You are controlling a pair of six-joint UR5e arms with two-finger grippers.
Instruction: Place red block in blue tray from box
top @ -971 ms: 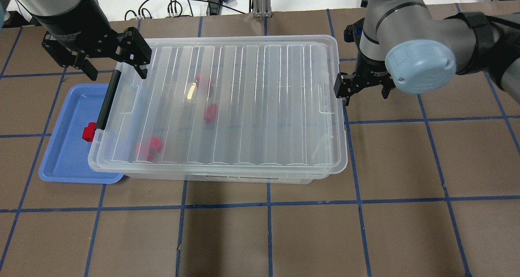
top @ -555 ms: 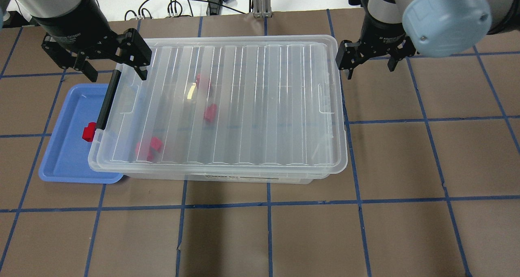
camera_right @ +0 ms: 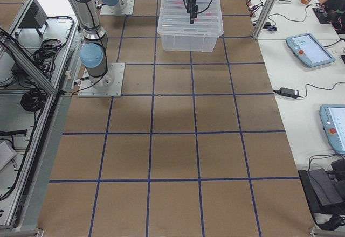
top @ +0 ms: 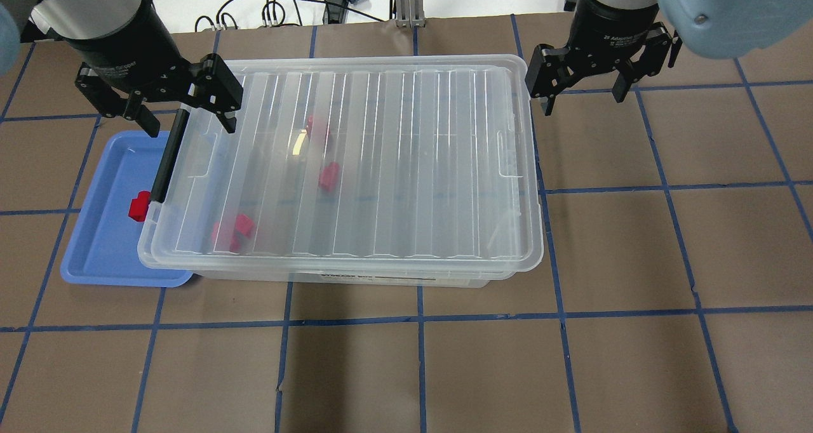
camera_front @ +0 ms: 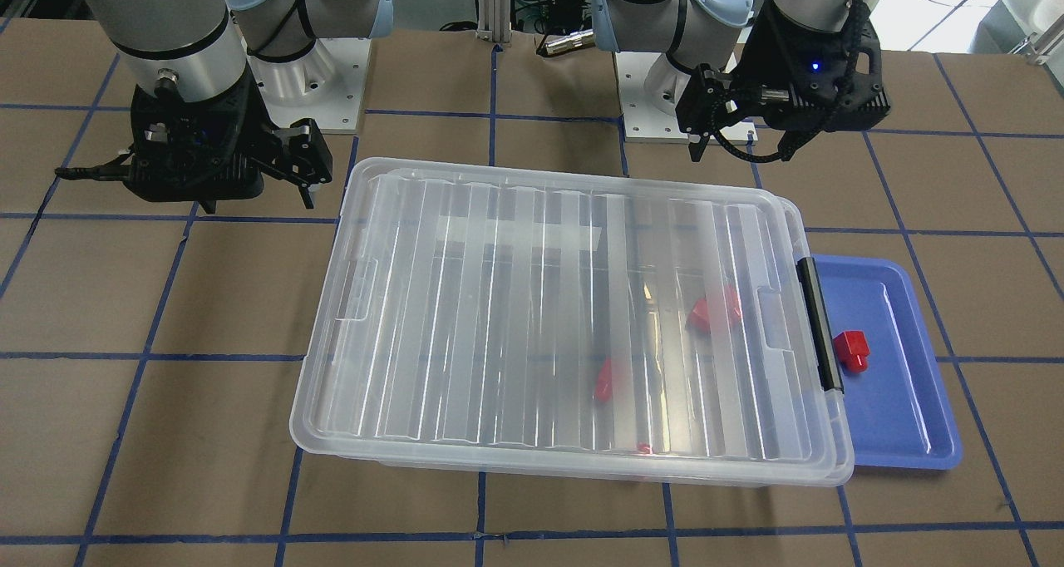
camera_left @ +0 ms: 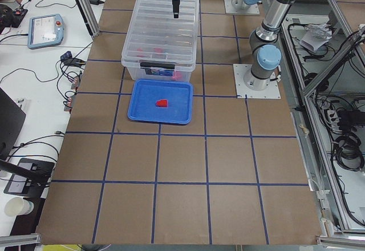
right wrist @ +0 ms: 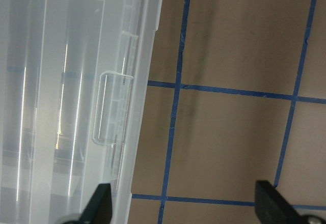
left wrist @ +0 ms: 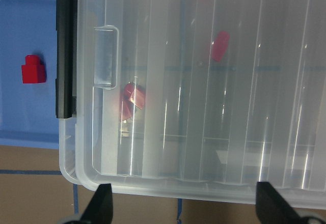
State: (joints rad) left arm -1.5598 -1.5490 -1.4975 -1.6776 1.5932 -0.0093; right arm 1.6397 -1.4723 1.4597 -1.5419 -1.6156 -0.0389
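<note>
The box is a clear bin with its ribbed lid down and a black latch on its left end. Several red blocks show blurred through the lid. The blue tray lies against the latch end, partly under the box rim. One red block lies in it, also seen in the left wrist view. My left gripper is open and empty, above the latch end's far corner. My right gripper is open and empty, above the table beside the box's far right corner.
The table is brown paper with a blue tape grid. Cables and an aluminium post sit at the far edge. The arm bases stand on the near side of the box. Bare table lies right of and in front of the box.
My right gripper has moved up. My left gripper has shifted only slightly. The box, tray and blocks have not moved.
</note>
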